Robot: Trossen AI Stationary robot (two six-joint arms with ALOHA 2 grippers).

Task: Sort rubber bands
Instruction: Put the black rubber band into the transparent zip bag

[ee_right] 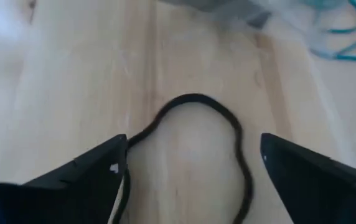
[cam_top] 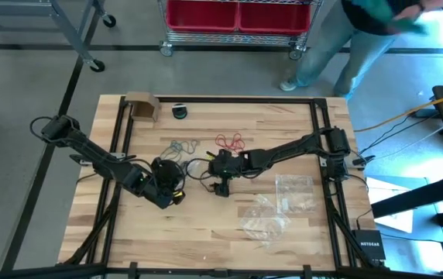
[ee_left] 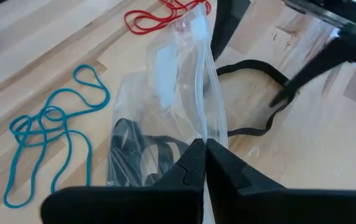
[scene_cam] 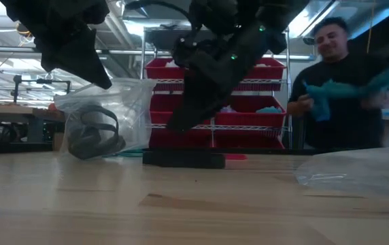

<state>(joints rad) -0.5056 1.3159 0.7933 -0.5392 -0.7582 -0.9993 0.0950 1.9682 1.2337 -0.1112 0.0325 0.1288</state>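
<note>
Evidently the bagging step for the black bands was in hand: the left gripper (ee_left: 204,163) was clamped on the rim of a clear zip bag (ee_left: 165,93) already holding black bands (ee_left: 134,152). The right gripper (ee_right: 190,165) stood wide apart over one black rubber band (ee_right: 228,124) lying flat on the surface (ee_right: 66,74), directly between its fingers. The next move called for descending, pinching that loop, and carrying it to the bag mouth. Neither fingertip touched the band yet
</note>
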